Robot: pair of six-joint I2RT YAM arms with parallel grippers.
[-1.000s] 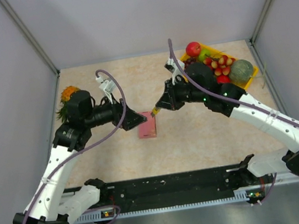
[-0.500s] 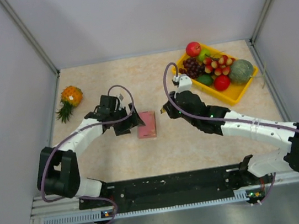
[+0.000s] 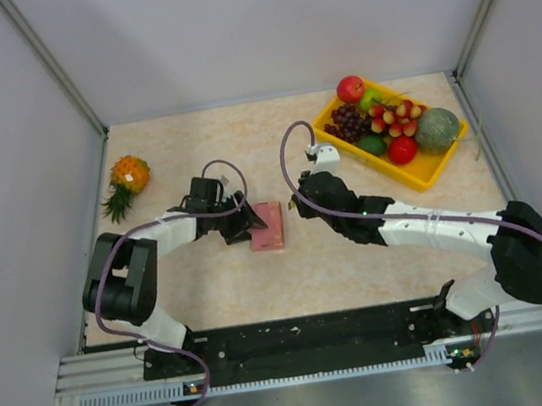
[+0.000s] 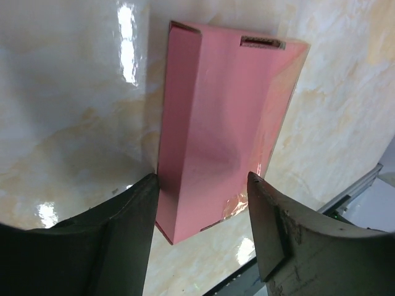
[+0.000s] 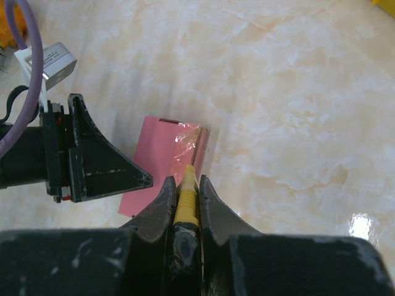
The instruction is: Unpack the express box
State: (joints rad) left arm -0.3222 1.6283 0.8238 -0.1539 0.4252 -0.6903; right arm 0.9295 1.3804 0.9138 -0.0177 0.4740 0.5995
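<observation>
The express box (image 3: 268, 228), a small flat pink carton, lies on the table's middle. In the left wrist view the box (image 4: 216, 123) runs away between my left gripper (image 4: 202, 179), one finger at its left long side, the other over its top, at the near end. Clear tape shines at that end's right corner. My left gripper (image 3: 250, 224) reaches it from the left. My right gripper (image 5: 186, 180) is shut on a yellow utility knife (image 5: 187, 197). The knife's thin blade is in the air just right of the box (image 5: 163, 160). My right gripper (image 3: 297, 202) sits just right of the box.
A yellow fruit tray (image 3: 444, 161) with an apple, grapes and a melon stands at the back right. A small pineapple (image 3: 126, 175) lies at the back left. The black arm rail (image 3: 300, 335) runs along the near edge, with side walls on both sides.
Both arms dropped, the left one low to the table. My left gripper came down to the box and narrowed its jaws. My right gripper brought the knife close to the box's right edge.
</observation>
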